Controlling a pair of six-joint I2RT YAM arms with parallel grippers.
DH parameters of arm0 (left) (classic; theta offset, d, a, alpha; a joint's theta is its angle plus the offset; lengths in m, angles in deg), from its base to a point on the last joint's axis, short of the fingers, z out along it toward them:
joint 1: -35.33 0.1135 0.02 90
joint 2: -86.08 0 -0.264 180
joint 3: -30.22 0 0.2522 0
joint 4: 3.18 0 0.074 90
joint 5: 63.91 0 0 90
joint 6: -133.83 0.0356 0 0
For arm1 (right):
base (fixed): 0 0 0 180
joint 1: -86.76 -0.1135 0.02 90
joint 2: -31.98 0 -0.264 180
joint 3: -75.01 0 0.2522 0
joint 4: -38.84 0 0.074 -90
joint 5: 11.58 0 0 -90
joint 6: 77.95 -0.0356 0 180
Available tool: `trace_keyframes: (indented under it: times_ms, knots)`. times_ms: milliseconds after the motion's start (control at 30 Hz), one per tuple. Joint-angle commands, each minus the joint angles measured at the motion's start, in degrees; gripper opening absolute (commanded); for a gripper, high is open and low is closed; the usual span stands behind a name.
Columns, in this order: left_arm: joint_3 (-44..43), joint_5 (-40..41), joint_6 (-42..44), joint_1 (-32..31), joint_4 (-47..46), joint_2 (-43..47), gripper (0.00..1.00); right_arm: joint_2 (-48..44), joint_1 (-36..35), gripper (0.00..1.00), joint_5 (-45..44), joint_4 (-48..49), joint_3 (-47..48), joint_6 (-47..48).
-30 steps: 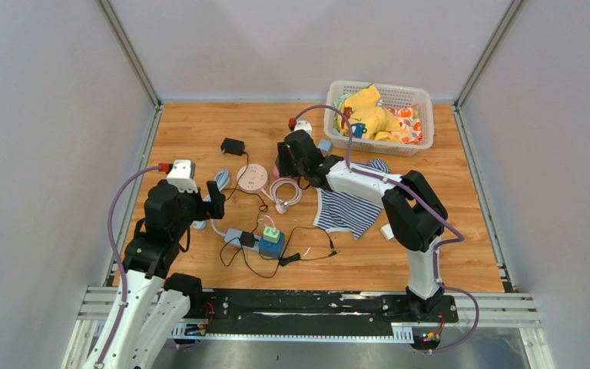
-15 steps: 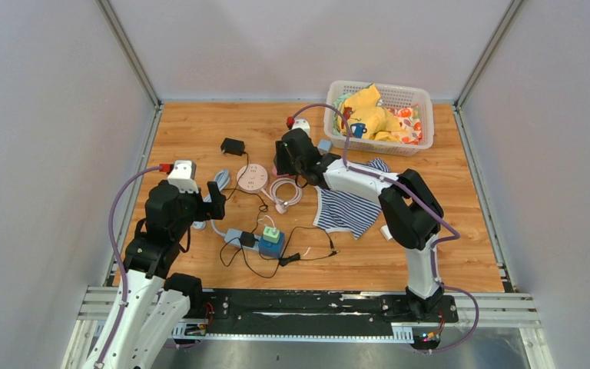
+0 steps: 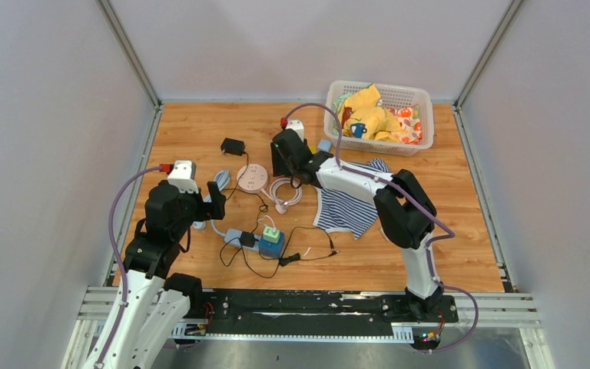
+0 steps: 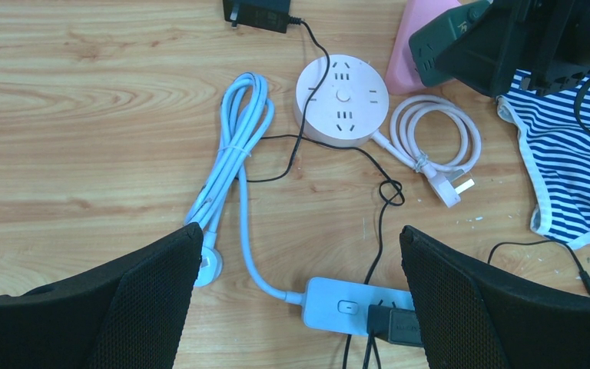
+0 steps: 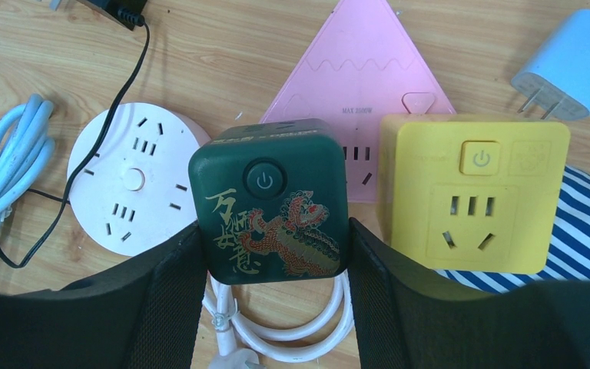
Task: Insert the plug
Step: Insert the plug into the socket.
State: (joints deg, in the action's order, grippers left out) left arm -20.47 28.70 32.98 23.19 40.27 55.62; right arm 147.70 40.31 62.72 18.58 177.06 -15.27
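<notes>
Dark green plastic cube socket in right gripper: power sign on btn, gold Chinese chars; yellow plastic cube socket just right of it: power sign; pink triangular plastic strip beyond: faint "MAX 2500W"

The right hand grips a green cube socket.

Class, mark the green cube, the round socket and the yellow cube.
green cube (image 5: 269, 223), right wrist view, printed face
round socket (image 5: 133, 179), right wrist view, centre button
yellow cube (image 5: 472, 201), right wrist view, socket face
</notes>
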Motion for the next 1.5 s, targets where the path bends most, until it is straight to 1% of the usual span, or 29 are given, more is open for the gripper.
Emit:
trace_keyframes:
  times_ms: [0, 400, 567, 700, 767, 900, 1067, 1233, 1333, 1467]
  knots:
    - [0.4, -0.1, 0.9, -0.2, -0.3, 0.6, 1.0, 3.3, -1.4, 0.0, -2.4, -6.2, 3.4, -1.7]
    - [0.3, 0.3, 0.9, -0.2, 0.2, 0.5, 1.0, 7.5, -1.1, 0.0, -2.3, -13.0, 9.9, -1.4]
    - [0.0, 0.2, 0.6, -0.2, 0.4, 0.4, 1.0, 5.2, -1.1, 0.0, -1.8, -13.5, 9.2, 0.4]
    - [-0.4, -0.9, -1.6, -0.2, -0.1, -1.3, 1.0, 2.1, -0.7, 0.0, -2.4, -13.6, 7.2, 2.1]
    - [-0.7, -2.0, -2.7, -0.2, -0.4, -2.4, 1.0, 0.9, -0.7, 0.0, -2.4, -13.4, 6.0, 2.9]
    - [-0.8, -9.5, -8.3, -0.2, -4.2, -4.9, 1.0, -1.2, -0.4, 0.0, -0.8, -12.7, 3.5, 4.3]
    - [-0.9, -14.2, -15.5, -0.2, -9.7, -10.9, 0.93, -3.7, 0.5, 0.0, 1.0, -12.5, 0.3, 5.4]
    - [-2.3, -17.0, -19.6, 0.0, -15.6, -20.6, 0.87, -4.5, 1.6, 0.0, 3.1, -12.4, -1.4, 6.8]
    - [-4.3, -17.2, -20.9, 0.1, -20.0, -27.4, 0.83, -4.4, 2.3, 0.0, 4.5, -12.5, -1.4, 7.0]
    - [-9.3, -15.1, -20.4, 0.2, -23.8, -36.9, 0.79, -4.9, 2.7, 0.0, 8.4, -12.6, -0.8, 8.0]
